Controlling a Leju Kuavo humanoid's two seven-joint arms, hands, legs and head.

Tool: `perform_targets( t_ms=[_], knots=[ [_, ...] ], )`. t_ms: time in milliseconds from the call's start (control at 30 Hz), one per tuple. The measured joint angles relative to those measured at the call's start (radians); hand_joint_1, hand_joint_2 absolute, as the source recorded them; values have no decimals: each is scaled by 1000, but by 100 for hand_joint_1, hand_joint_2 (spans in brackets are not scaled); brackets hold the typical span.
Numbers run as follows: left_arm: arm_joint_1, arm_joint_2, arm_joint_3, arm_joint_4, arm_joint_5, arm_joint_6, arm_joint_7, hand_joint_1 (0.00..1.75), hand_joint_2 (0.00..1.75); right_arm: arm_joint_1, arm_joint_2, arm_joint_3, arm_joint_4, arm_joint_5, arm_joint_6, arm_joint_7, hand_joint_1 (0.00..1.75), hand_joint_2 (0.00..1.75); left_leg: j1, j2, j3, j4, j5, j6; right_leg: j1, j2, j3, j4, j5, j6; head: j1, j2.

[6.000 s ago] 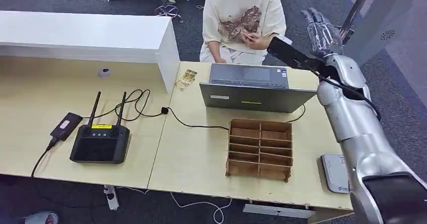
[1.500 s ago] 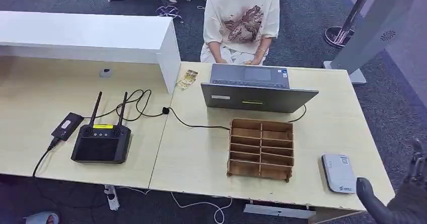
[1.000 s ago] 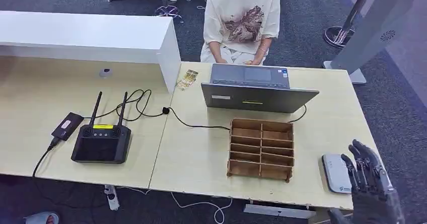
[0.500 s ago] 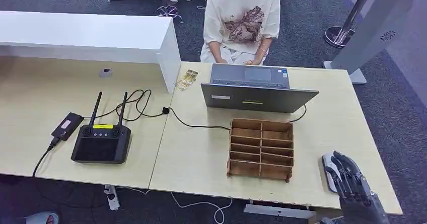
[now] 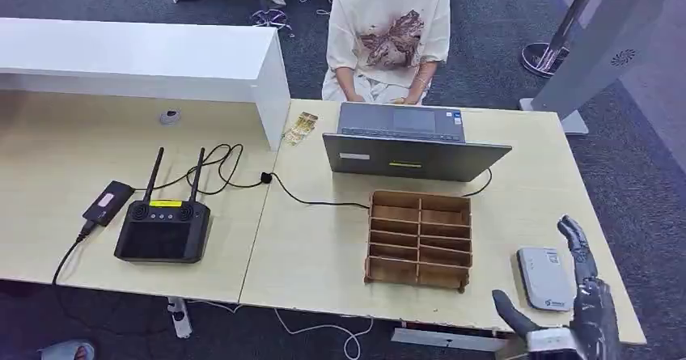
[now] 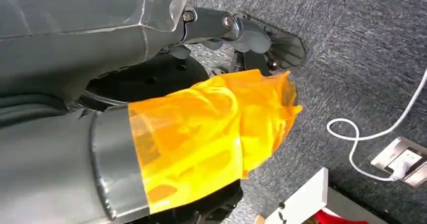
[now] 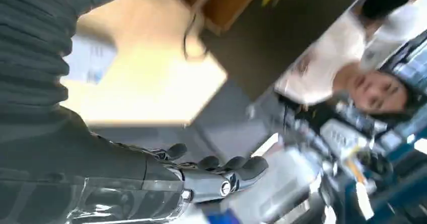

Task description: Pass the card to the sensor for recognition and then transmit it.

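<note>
The sensor [image 5: 546, 277], a flat white reader, lies near the front right corner of the light wood table [image 5: 323, 247]. My right hand [image 5: 578, 303] hovers just right of it at the table's edge, fingers stretched forward, thumb spread to the left, nothing in it. The blurred right wrist view shows that hand [image 7: 206, 176] empty at the table's edge beside the sensor [image 7: 89, 58]. My left hand [image 6: 236, 27] hangs over the carpet with its fingers straight and nothing in them. A few small yellowish cards [image 5: 299, 127] lie left of the laptop.
A wooden compartment box [image 5: 419, 239] stands left of the sensor, with an open laptop [image 5: 412, 146] behind it. A person in a cream T-shirt [image 5: 388, 28] sits at the far side. A black antenna controller [image 5: 162, 230] and cables lie at the left, by a white shelf [image 5: 137, 57].
Six seconds ago my right hand was raised toward the person. It dropped to the front right corner, passed over the sensor, and now sits right of it with the thumb swung out.
</note>
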Motion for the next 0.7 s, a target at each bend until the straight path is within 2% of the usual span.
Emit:
perform_targets(
  t_ms=[67,267,367,533,700],
  knots=[
    [0,0,0,0,1,0,0,0,0,-13,0,36,0,76,-43,15,0,175,0,0,0,0,0,0,0,0,0,0,0,0,0,0],
    [0,0,1,0,1,3,0,0,0,-25,-2,96,0,97,-68,33,0,175,0,0,0,0,0,0,0,0,0,0,0,0,0,0],
    [0,0,1,0,1,3,0,0,0,-29,-8,122,3,158,-97,55,0,175,0,0,-1,0,0,0,0,0,0,0,0,0,0,0],
    [-1,-1,1,0,-1,6,2,0,0,-40,-35,199,18,368,-208,153,0,175,0,0,-1,0,0,0,0,0,0,0,0,0,0,0],
    [-2,-1,1,0,-5,9,5,0,0,-54,-75,287,34,579,-272,274,0,175,0,0,0,0,0,0,0,0,0,0,0,0,0,0]
  ],
)
